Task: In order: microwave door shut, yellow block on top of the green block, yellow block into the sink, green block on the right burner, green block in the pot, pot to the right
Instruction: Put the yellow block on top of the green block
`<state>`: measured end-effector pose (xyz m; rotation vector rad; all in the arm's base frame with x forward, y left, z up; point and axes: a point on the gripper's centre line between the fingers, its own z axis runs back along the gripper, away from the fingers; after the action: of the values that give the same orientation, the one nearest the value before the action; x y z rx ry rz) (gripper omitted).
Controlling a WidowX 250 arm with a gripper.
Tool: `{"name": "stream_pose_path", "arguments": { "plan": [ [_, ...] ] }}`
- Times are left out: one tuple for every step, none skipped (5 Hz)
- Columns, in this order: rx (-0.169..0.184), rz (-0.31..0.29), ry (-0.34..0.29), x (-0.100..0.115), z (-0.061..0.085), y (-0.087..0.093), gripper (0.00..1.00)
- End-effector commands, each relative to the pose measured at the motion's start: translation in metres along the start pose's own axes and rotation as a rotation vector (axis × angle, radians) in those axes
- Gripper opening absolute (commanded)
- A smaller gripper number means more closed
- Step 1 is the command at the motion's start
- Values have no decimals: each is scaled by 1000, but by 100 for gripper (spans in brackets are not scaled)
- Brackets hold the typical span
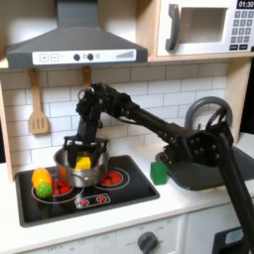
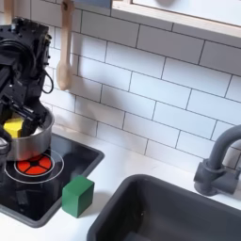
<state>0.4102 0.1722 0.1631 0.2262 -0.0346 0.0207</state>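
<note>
The microwave door (image 1: 199, 28) looks shut, so step 1 seems done. The yellow block (image 2: 13, 127) is not on the green block (image 2: 78, 196) yet. The yellow block sits inside the pot (image 2: 28, 141), and the pot stands on the black cooktop (image 2: 47, 193) at the left end of the desk (image 2: 118, 174). The green block rests on the desk just past the cooktop's right edge, between the cooktop and the sink (image 2: 179, 212).

The gripper's fingers are down inside the pot, close to the yellow block. I cannot tell how wide the fingers are, or if they have hold of the block (the dark arm hides them).

So my guess is that step 2 is going on now: get the yellow block out and set it on the green one. Left after that: knock it into the sink, put the green block on the burner (image 2: 34, 168), then in the pot, then drag the pot.

Count: 1 yellow block, 1 green block, 1 pot, 1 sink, 1 faucet (image 2: 218, 155), 2 red burners in the first exterior view, 2 toy fruits (image 1: 42, 182), 1 wooden spatula (image 1: 38, 107) on the wall.
</note>
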Motion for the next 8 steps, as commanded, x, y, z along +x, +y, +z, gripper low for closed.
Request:
{"name": "stream_pose_path", "arguments": {
  "plan": [
    [-15, -8, -9, -7, 8, -9, 0],
    [-19, 10, -30, -9, 20, -9, 0],
    [-42, 20, -21, -12, 17, -10, 0],
    [-28, 24, -56, -15, 31, -9, 0],
    [-38, 23, -68, -18, 38, -9, 0],
    [-30, 21, -98, -20, 52, -9, 0],
    [-32, 15, -124, -25, 65, -10, 0],
    [-51, -5, -142, -27, 75, -18, 0]
  ]
}}
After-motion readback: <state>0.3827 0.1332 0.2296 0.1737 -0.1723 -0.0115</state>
